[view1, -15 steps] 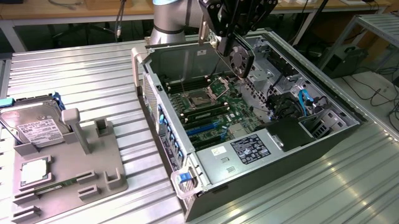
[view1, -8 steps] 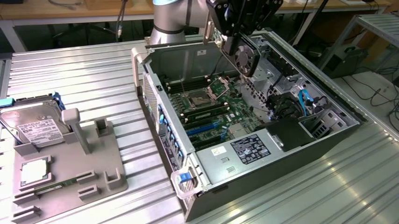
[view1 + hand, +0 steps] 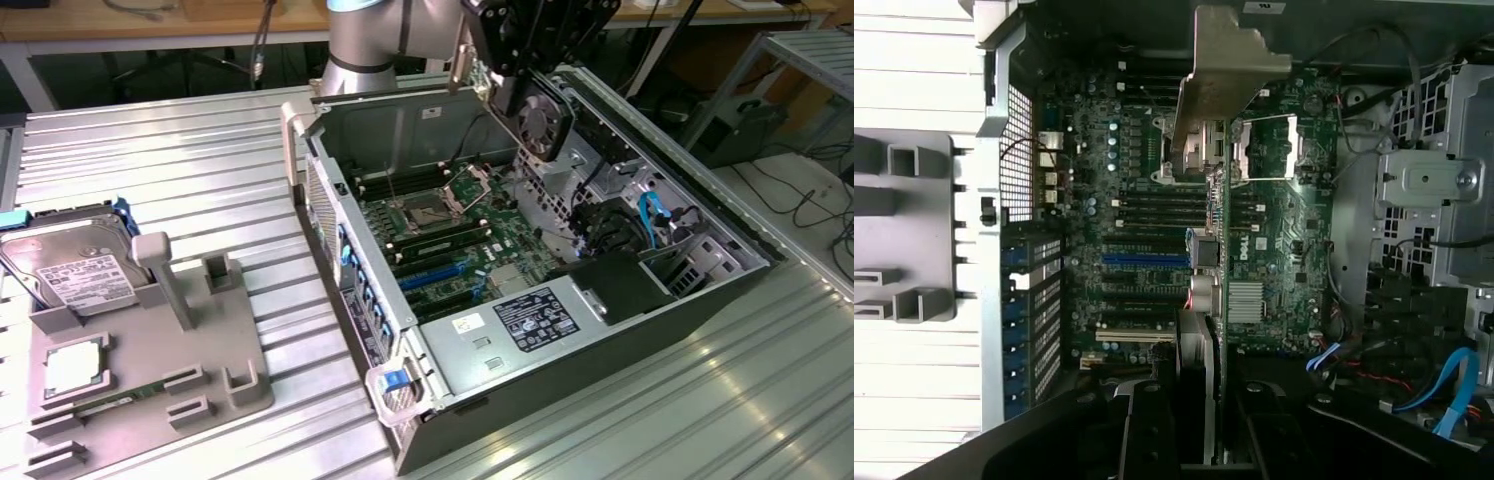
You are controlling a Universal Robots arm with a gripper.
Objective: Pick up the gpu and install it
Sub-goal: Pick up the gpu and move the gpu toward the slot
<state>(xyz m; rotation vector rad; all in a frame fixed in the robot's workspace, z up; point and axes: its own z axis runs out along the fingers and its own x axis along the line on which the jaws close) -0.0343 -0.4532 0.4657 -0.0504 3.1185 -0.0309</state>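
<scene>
The gpu point(image 3: 545, 122) hangs on edge over the far end of the open computer case point(image 3: 694, 290), its black round fan shroud facing the exterior view's right and its silver end bracket point(image 3: 466, 62) pointing away from the case floor. My gripper point(image 3: 529, 72) is shut on the card's upper edge. In the wrist view the gpu point(image 3: 1216, 250) runs edge-on above the motherboard point(image 3: 1144, 200), with the silver bracket point(image 3: 1226, 70) at its far end. My gripper point(image 3: 1200, 405) clamps it between two black fingers point(image 3: 1151, 430). The card is clear of the expansion slots point(image 3: 1144, 258) below.
A grey holder tray point(image 3: 200, 340) lies at the exterior view's left with a silver hard drive point(image 3: 74, 265), a processor point(image 3: 74, 365) and a RAM stick point(image 3: 118, 402). Inside the case are a CPU socket point(image 3: 434, 210), blue cables point(image 3: 654, 215) and a silver-grey power supply point(image 3: 627, 285).
</scene>
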